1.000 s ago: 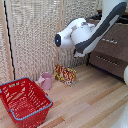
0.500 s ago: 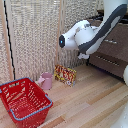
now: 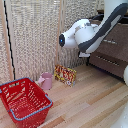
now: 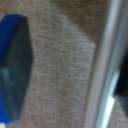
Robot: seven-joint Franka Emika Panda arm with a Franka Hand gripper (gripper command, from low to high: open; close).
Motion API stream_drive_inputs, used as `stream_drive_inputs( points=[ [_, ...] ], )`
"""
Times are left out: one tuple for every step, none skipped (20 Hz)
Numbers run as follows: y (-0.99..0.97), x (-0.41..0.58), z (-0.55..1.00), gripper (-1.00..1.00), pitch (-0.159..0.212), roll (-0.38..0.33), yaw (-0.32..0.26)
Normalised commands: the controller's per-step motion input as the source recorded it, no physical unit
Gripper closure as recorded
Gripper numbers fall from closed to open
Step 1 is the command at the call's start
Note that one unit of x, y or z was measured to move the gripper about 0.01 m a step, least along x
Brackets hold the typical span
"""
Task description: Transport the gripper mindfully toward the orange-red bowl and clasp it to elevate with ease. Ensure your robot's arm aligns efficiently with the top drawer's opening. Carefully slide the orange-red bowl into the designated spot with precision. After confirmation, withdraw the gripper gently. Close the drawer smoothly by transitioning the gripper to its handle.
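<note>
The hand (image 4: 65, 75) is open: one blue-tipped dark finger (image 4: 15, 70) sits apart from the other, with the drawer's silver handle (image 4: 102, 70) between them against the grey-brown top drawer (image 4: 60, 60) front. Behind the hand, the robot's arm (image 3: 87, 32) hides it in the exterior view. The orange-red bowl is not visible.

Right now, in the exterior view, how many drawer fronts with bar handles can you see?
2. Both are at the exterior view's right, behind the robot's arm: the upper drawer front, partly hidden by the arm, and the lower drawer front beneath it. More may be hidden.
</note>
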Motion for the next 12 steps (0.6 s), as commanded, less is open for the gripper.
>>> stream_drive_inputs(
  points=[
    [-0.16, 0.000, 0.42, 1.00, 0.000, -0.013, -0.021],
    [-0.17, 0.000, 0.47, 1.00, 0.000, -0.014, -0.014],
    [-0.20, 0.029, 0.56, 1.00, 0.019, -0.032, 0.000],
    [-0.24, 0.063, 0.59, 1.00, 0.035, -0.036, 0.000],
    [-0.26, 0.123, 0.64, 1.00, 0.038, -0.044, 0.000],
    [-0.28, 0.157, 0.67, 1.00, 0.041, -0.043, 0.000],
    [-0.34, 0.177, 0.69, 1.00, 0.042, -0.031, 0.007],
    [-0.36, 0.169, 0.70, 1.00, 0.033, -0.028, 0.011],
    [-0.39, 0.137, 0.72, 1.00, 0.030, -0.021, 0.016],
    [-0.40, 0.137, 0.75, 1.00, 0.032, -0.023, 0.015],
    [-0.41, 0.120, 0.78, 1.00, 0.032, -0.025, 0.007],
    [-0.41, 0.123, 0.81, 1.00, 0.038, -0.024, 0.001]
  ],
)
